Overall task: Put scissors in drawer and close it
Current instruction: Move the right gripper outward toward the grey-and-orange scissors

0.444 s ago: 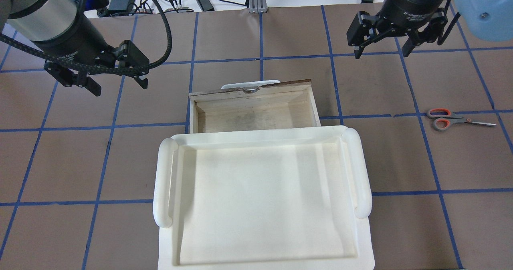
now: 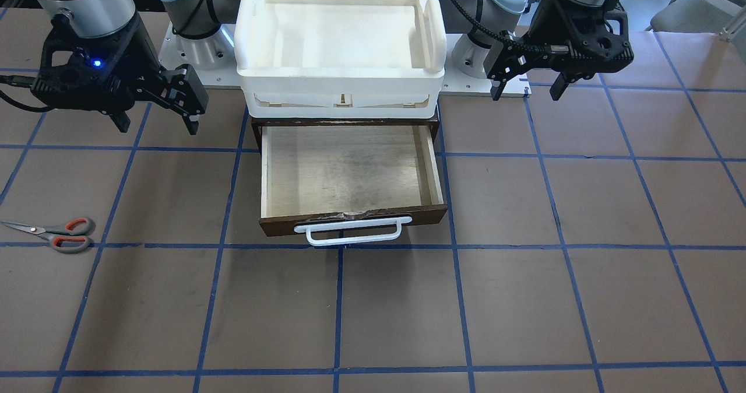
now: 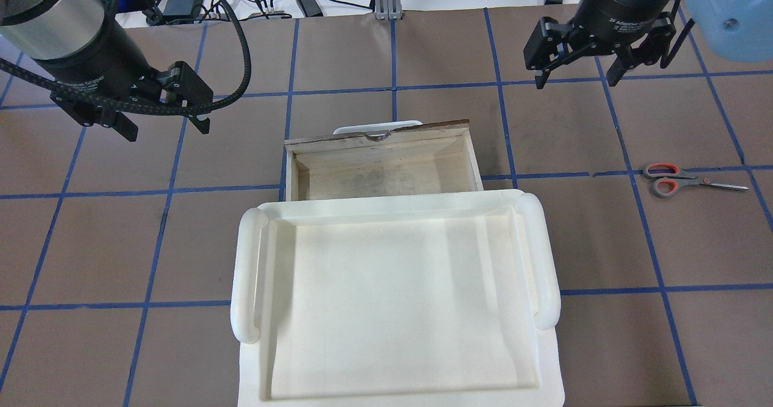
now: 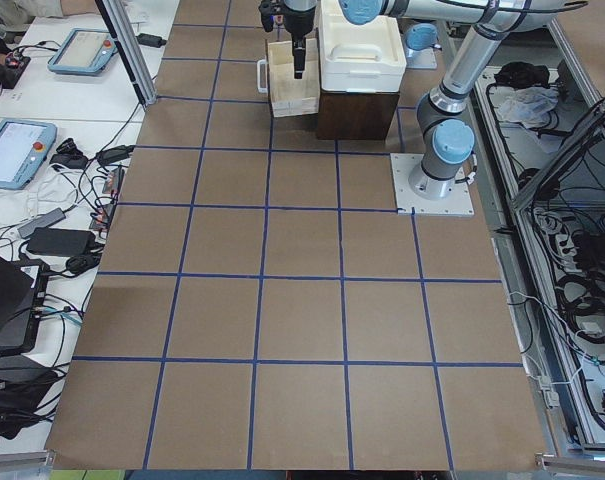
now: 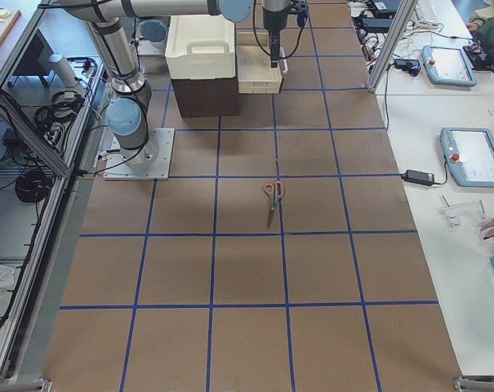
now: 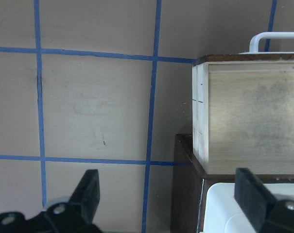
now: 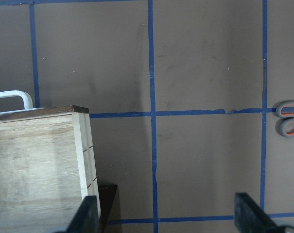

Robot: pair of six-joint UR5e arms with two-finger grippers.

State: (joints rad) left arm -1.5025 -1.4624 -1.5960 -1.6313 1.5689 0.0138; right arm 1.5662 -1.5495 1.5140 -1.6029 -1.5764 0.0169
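Observation:
The scissors [image 3: 676,180] lie flat on the brown table at the robot's right, blades pointing outward; they also show in the front view [image 2: 58,234], the right side view [image 5: 273,194] and the right wrist view [image 7: 288,119]. The drawer [image 3: 380,171] stands pulled out and holds nothing, its white bar handle [image 2: 349,232] on the dark front. My right gripper [image 3: 576,83] hangs open above the table, beyond the drawer's right corner and apart from the scissors. Left of the drawer, my left gripper [image 3: 167,130] hangs open, with nothing between its fingers [image 6: 88,194].
A white tray [image 3: 250,274] sits on the dark cabinet [image 2: 256,130] that holds the drawer. Blue tape lines grid the table. Cables and devices lie on the white surface beyond the table's far edge [image 3: 272,2].
My left gripper has shifted a little to the left and away from the robot. The right gripper has not moved. Scissors and drawer have not moved.

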